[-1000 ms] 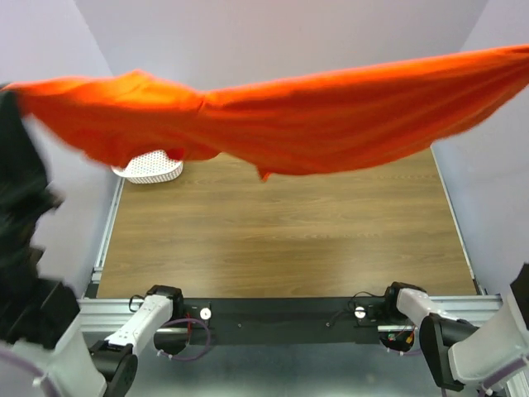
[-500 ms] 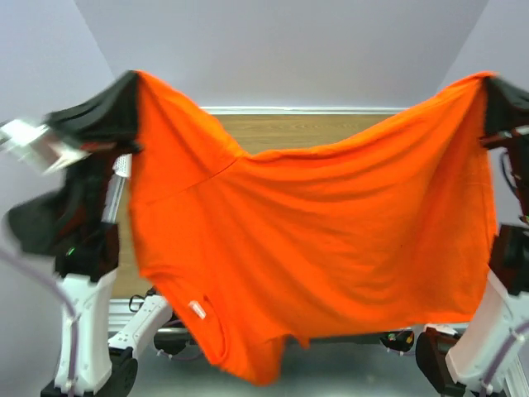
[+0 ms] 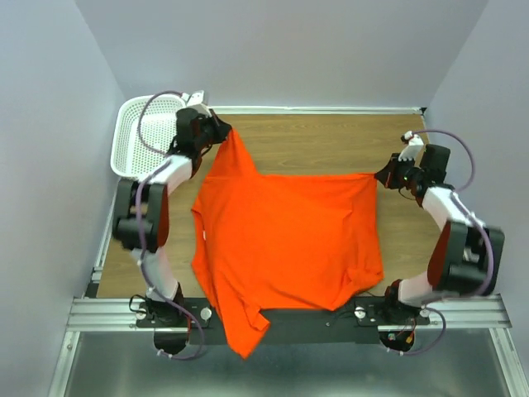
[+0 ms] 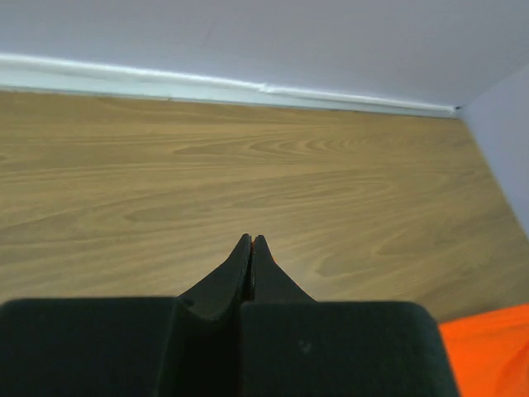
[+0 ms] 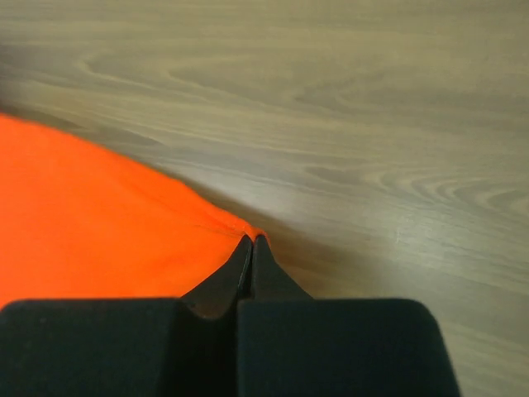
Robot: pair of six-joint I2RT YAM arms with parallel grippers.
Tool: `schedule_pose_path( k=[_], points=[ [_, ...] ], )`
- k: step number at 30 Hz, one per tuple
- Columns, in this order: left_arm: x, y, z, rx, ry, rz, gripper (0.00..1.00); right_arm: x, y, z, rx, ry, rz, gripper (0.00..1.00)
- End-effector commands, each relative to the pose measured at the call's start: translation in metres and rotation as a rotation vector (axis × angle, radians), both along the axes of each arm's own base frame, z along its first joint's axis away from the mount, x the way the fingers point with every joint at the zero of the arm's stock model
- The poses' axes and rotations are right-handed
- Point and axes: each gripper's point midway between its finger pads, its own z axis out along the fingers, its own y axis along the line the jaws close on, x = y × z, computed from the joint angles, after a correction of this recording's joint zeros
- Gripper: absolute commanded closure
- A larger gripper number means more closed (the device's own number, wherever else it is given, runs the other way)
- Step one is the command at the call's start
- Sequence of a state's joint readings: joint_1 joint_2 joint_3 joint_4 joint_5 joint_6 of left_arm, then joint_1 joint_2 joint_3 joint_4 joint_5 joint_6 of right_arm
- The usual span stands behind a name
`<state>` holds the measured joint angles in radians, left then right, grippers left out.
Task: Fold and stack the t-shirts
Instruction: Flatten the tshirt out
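Observation:
The orange-red t-shirt is held spread out above the wooden table, and its near part hangs over the front rail. My left gripper is shut on the shirt's far left corner, which is pulled to a point. In the left wrist view the fingertips are pressed together, and the t-shirt shows only at the lower right. My right gripper is shut on the far right corner. The right wrist view shows that gripper pinching the t-shirt at its tip.
A white mesh basket stands at the far left corner, just behind the left arm. Bare wood shows right of the shirt and along the far wall. The metal rail runs along the near edge.
The shirt, held high and stretched between both grippers a second ago, is now being swung down over the table. Both arms have reached toward the far side.

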<state>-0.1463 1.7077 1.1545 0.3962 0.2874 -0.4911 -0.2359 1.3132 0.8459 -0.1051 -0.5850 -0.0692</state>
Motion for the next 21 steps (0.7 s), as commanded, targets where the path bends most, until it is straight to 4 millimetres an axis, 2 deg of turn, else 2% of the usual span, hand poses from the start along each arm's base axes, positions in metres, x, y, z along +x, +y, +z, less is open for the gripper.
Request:
schedule_pose_path(
  k=[1,2,4,5,6,8,9,10,11,15,21],
  points=[
    [0.052,-0.017,-0.045,-0.015,0.093,-0.04,1.0,0.061,-0.013,-0.024,-0.017,-0.078,0.036,0.99],
    [0.069,-0.017,-0.071,0.0,0.159,-0.03,1.0,0.077,-0.018,-0.049,0.004,-0.021,0.02,0.99],
    [0.078,-0.017,-0.092,0.007,0.227,-0.025,1.0,0.092,-0.024,-0.066,0.009,0.012,0.002,0.99],
    [0.085,-0.017,-0.111,0.007,0.266,-0.017,1.0,0.105,-0.028,-0.076,0.01,0.028,-0.009,0.99],
    [0.097,-0.019,-0.098,0.001,0.245,-0.019,1.0,0.11,-0.033,-0.083,-0.001,0.041,-0.031,0.99],
    [0.104,-0.022,-0.116,0.01,0.298,-0.032,1.0,0.12,-0.04,-0.089,-0.009,0.05,-0.061,0.99],
    [0.114,-0.022,-0.102,0.008,0.267,-0.032,1.0,0.123,-0.044,-0.099,-0.013,0.071,-0.082,1.0],
    [0.116,-0.022,-0.115,0.019,0.296,-0.035,1.0,0.13,-0.047,-0.094,-0.018,0.059,-0.093,1.0],
    [0.12,-0.023,-0.104,0.018,0.279,-0.036,1.0,0.133,-0.049,-0.095,-0.017,0.061,-0.103,1.0],
    [0.134,-0.022,-0.098,0.01,0.253,-0.038,1.0,0.144,-0.058,-0.091,-0.02,0.051,-0.155,0.99],
    [0.14,-0.025,-0.085,0.023,0.196,-0.073,1.0,0.152,-0.057,-0.071,0.013,0.016,-0.166,0.99]
  ],
)
